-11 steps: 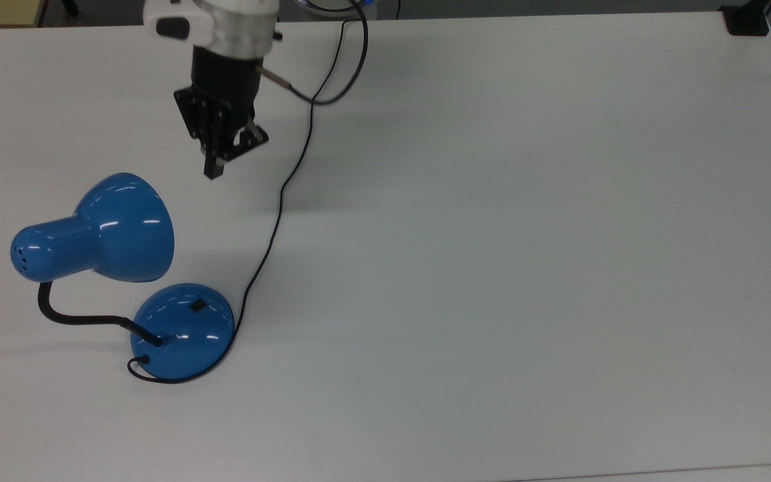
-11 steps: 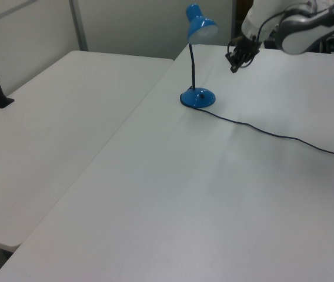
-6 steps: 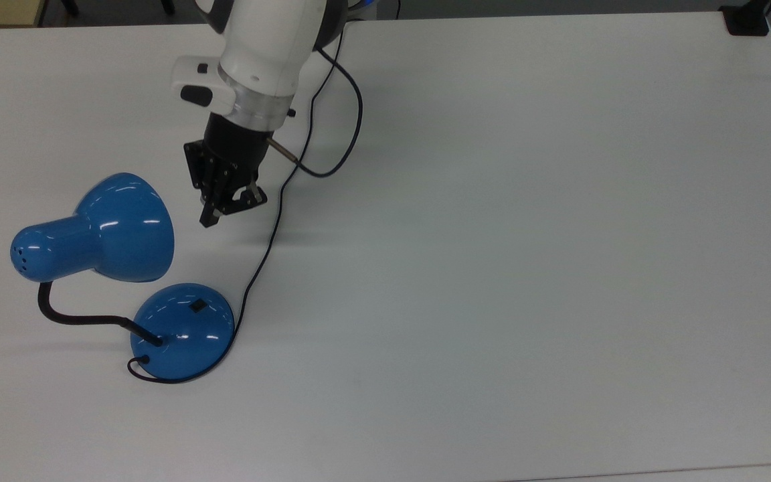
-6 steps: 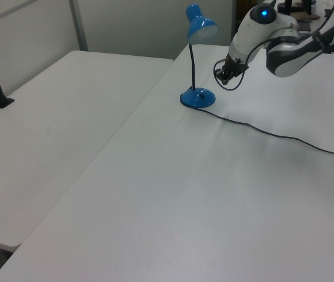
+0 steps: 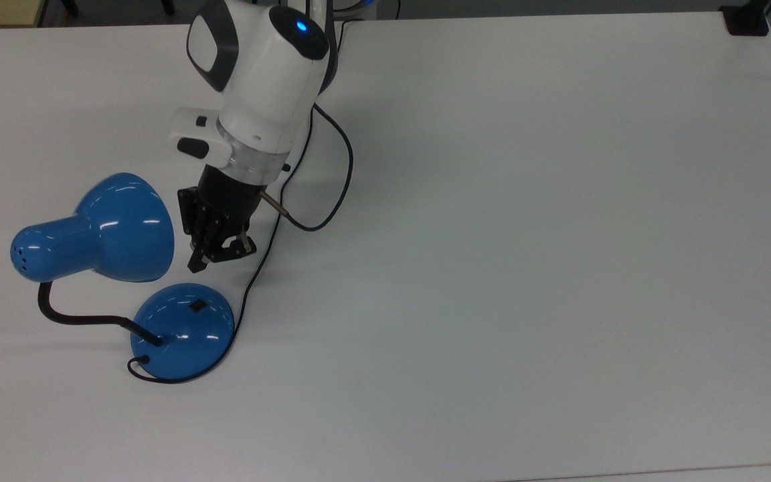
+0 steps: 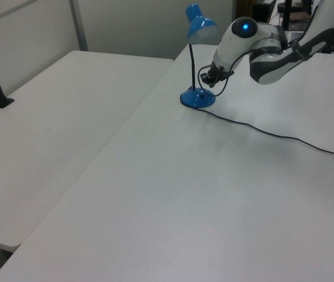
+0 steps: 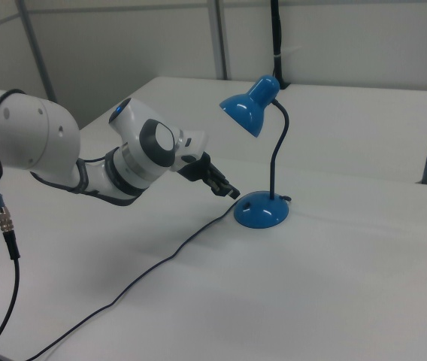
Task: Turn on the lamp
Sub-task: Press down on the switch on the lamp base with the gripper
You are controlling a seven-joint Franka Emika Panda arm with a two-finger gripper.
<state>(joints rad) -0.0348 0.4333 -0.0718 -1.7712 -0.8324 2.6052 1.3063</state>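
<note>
The lamp stands on the white table [image 5: 526, 268]. It has a glossy blue bell shade [image 5: 108, 227], a bent black gooseneck [image 5: 71, 316] and a domed blue base [image 5: 183, 331] with a small black switch [image 5: 197, 307]. My gripper [image 5: 196, 265] is shut with nothing in it. It points down at a slant just above the base's far rim and beside the shade's mouth, a short way from the switch. From the side, the gripper [image 7: 233, 194] hovers close to the base [image 7: 261, 210] under the shade [image 7: 249, 109]. In the left view the gripper [image 6: 209, 83] is just above the base [image 6: 197, 98].
The lamp's thin black cord [image 5: 262, 258] runs from the base past the gripper towards the table's far edge. The arm's own cable [image 5: 332, 201] loops beside the wrist. A black clamp [image 5: 747, 20] sits at the far right corner. A second table [image 6: 49, 117] adjoins in the left view.
The arm has swung down and towards the lamp, bringing the gripper from well beyond the shade to just above the base's rim. The lamp has not moved.
</note>
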